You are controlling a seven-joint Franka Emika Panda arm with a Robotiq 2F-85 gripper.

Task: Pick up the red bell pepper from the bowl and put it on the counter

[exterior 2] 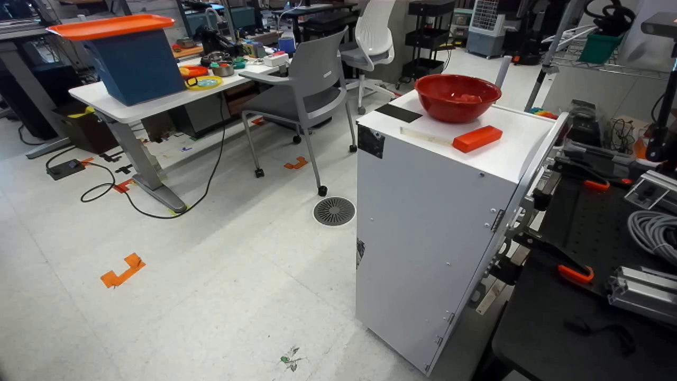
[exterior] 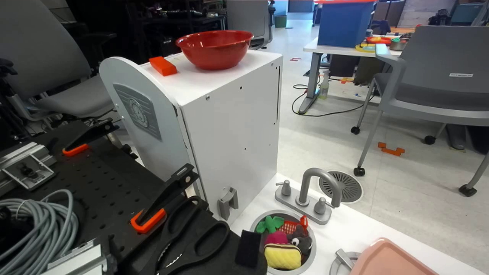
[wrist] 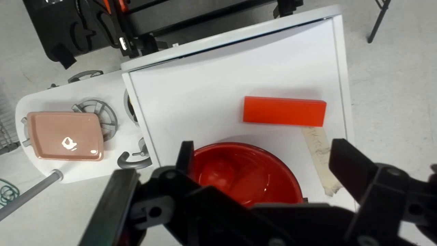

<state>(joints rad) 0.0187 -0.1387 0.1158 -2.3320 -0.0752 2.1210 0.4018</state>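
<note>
A glossy red bowl (wrist: 273, 171) stands on the white counter (wrist: 191, 99), the flat top of the cabinet. Inside it, toward the left in the wrist view, rests a rounded shiny red bell pepper (wrist: 218, 172); its lower part is cut off by my gripper's dark linkage. Both exterior views show the bowl (exterior: 216, 51) (exterior 2: 449, 106), and a red lump, the pepper (exterior 2: 467, 99), just shows inside it in an exterior view. My gripper (wrist: 263, 142) is above the bowl with fingers spread wide and nothing between them. Neither exterior view shows the gripper.
An orange-red block (wrist: 284, 111) lies on the counter beside the bowl, near a strip of tape (wrist: 319, 153). Next to the cabinet is a low white toy sink unit with a grey faucet (exterior: 305, 194) and a pink tray (wrist: 65, 136). A black bench (exterior 2: 582, 312) with clamps adjoins the cabinet.
</note>
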